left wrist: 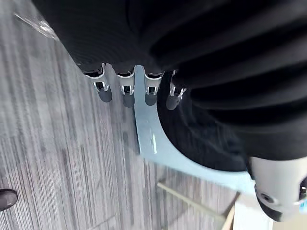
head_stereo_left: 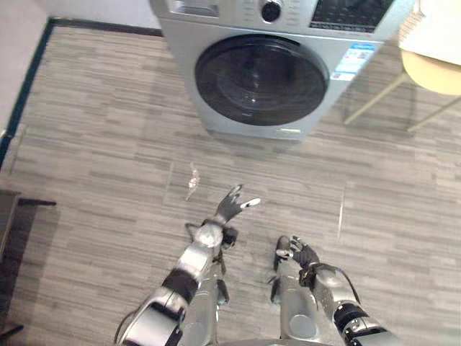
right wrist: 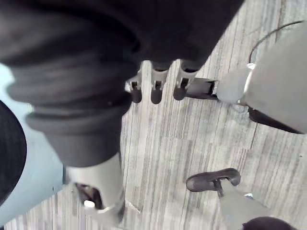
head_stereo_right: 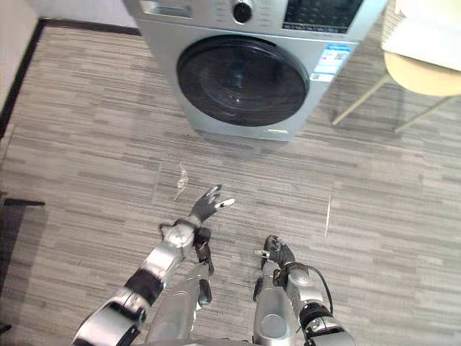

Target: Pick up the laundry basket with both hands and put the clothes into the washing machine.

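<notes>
Your left hand and right hand are both empty; the washer stands shut ahead of you.
Eye views: the washer sits on the floor, round door closed, a stool just beside it on your right; your left hand is held forward, fingers spread and released; your right hand is lower, nearer you. Left wrist view: straight fingers point toward the washer, grasping nothing. Right wrist view: relaxed fingers over the floor, holding nothing.
</notes>
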Robot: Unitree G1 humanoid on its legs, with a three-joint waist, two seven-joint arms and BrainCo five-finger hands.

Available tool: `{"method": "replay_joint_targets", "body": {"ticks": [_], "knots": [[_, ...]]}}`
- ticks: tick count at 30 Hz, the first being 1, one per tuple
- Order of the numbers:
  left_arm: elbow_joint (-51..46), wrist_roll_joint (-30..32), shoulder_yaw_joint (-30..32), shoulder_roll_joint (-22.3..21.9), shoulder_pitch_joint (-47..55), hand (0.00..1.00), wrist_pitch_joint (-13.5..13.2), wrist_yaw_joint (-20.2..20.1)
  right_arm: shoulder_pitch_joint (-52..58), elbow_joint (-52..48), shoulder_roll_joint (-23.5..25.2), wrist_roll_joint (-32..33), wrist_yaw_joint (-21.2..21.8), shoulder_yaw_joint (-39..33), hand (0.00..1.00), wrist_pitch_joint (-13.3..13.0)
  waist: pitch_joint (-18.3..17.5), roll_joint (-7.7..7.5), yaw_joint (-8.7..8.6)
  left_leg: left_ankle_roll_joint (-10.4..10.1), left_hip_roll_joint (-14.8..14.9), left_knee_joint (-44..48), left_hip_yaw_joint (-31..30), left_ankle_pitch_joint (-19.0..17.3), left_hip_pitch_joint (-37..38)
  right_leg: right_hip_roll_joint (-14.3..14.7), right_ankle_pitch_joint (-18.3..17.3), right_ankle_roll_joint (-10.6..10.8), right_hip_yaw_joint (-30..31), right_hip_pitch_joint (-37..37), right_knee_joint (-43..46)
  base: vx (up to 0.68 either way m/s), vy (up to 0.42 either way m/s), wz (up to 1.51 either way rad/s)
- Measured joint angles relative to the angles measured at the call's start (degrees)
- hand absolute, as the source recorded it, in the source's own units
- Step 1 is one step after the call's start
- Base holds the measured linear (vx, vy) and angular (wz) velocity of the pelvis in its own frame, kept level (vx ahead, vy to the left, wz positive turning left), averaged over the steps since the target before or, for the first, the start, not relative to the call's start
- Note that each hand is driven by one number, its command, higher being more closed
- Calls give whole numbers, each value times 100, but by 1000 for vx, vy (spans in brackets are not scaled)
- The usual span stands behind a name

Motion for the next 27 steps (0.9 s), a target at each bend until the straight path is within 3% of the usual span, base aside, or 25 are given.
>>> {"method": "replay_joint_targets", "body": {"ticks": [2,4,6,8,10,11,13,14,15,16,17,18,21,22,23,25,27], "knots": [[-6,-34,247,28,526,0,-85,-15,206,3,-82,-10,35,98,0,-26,-3,133,178,54,194,743,-202,-421,-162,126,-247,-10,-236,327,179,50,-21,60],[102,-39,514,102,981,0,-205,-65,382,6,-208,-11,70,136,0,-65,-101,209,278,178,256,889,-50,-574,-129,64,-417,55,-527,642,163,94,30,94],[570,-157,1041,62,1202,0,-371,-87,393,73,-421,-6,42,74,0,-99,-170,235,325,198,463,753,972,-461,-79,-185,-524,200,-960,796,163,179,89,117],[958,-237,1380,90,1219,0,-391,-69,385,132,-528,4,-41,-67,0,-99,-202,212,350,325,385,793,1248,-351,-57,-309,-442,271,-1128,883,134,203,74,77],[1349,-251,1981,93,1391,0,-398,-9,412,232,-435,4,-56,-320,0,-128,-239,131,532,535,204,1069,1297,-626,61,-461,-470,389,-1307,1278,87,225,124,53],[1523,-255,2200,74,1623,0,-406,35,514,230,-344,-3,-48,-485,0,-140,-291,92,582,564,158,1159,1292,-874,311,-651,-659,596,-1326,1461,462,243,150,46],[1968,-242,2224,59,1973,0,-412,38,759,216,-255,-52,-43,-742,0,-161,-465,116,618,546,58,1257,1069,-1316,673,-1126,-913,684,-1081,1204,2193,259,200,51],[2029,-236,2230,62,2055,0,-379,35,843,194,-209,-104,-43,-752,0,-144,-496,73,602,557,-14,1258,974,-1384,794,-1299,-854,601,-861,1018,2886,292,192,70],[2027,-227,2276,92,2132,0,-370,39,994,124,-106,-185,-35,-779,0,-126,-557,-28,600,589,-131,1249,798,-1484,964,-1480,-561,232,-402,656,3837,307,125,89],[2032,-175,2272,175,2197,0,-366,30,1122,115,76,-225,-28,-786,0,-112,-647,-159,583,611,-216,1231,489,-1623,1139,-1348,-721,321,348,184,4917,372,81,108],[2031,-120,2287,228,2236,0,-371,28,1180,58,194,-229,-29,-800,0,-142,-667,-187,536,646,-241,1198,286,-1669,1255,-1088,-1087,413,720,-159,5496,393,11,133],[2033,-77,2304,224,2245,0,-367,24,1181,-60,278,-220,-25,-867,0,-139,-724,-290,410,616,-257,1127,17,-1652,1413,-753,-1496,362,941,-468,5811,341,-32,119],[2010,-2,2377,2,2073,0,-379,-18,1419,-360,371,-217,-24,-1109,0,-171,-783,-374,304,606,-436,994,-814,-1648,1694,-62,-1902,244,1362,-1076,5179,349,-98,155],[1997,-13,2404,-29,2014,0,-382,-29,1489,-405,384,-217,-20,-1137,0,-174,-784,-361,284,595,-447,991,-976,-1654,1726,48,-1902,240,1475,-1163,4915,440,-225,196],[1987,-9,2473,-134,1848,0,-388,-33,1623,-425,376,-218,1,-1203,0,-155,-788,-337,275,562,-438,998,-1440,-1669,1814,314,-1859,181,1824,-1239,4024,372,-220,162],[1964,-7,2547,-225,1787,0,-413,-31,1682,-437,383,-208,2,-1230,0,-152,-795,-264,260,452,-395,1028,-1733,-1730,1896,458,-1717,71,2166,-1224,3201,337,-232,158],[1964,23,2689,-312,1839,0,-435,-28,1826,-445,490,-209,0,-1189,0,-149,-958,-496,159,-15,-389,1153,-2175,-2084,2029,518,-1142,96,2752,-886,2286,375,-368,178]]}}
